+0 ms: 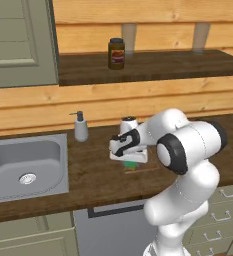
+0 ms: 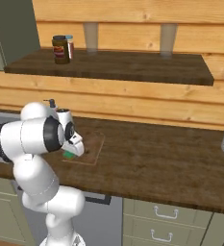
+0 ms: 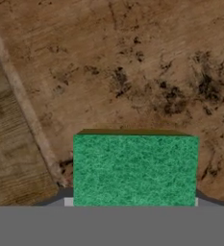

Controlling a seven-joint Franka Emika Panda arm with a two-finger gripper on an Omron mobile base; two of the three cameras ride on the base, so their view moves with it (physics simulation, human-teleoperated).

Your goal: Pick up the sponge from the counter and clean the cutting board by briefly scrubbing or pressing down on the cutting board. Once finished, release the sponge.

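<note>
My gripper (image 3: 135,204) is clamped on the sponge (image 3: 135,169), which sits on the cutting board (image 3: 132,72) right under me. The hand view shows the board's pale edge and the counter (image 3: 7,144) past it; from the base views my own arm blocks most of that. Soap dispenser (image 1: 80,126) stands off to my left near the sink (image 1: 25,167), jar (image 1: 116,53) on the shelf (image 1: 153,65) above.

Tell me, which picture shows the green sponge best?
The hand view. There the sponge looks big and clear, its green face right above the reddish cutting board. In both base views just a small green bit peeks out under the robot's hand.
</note>
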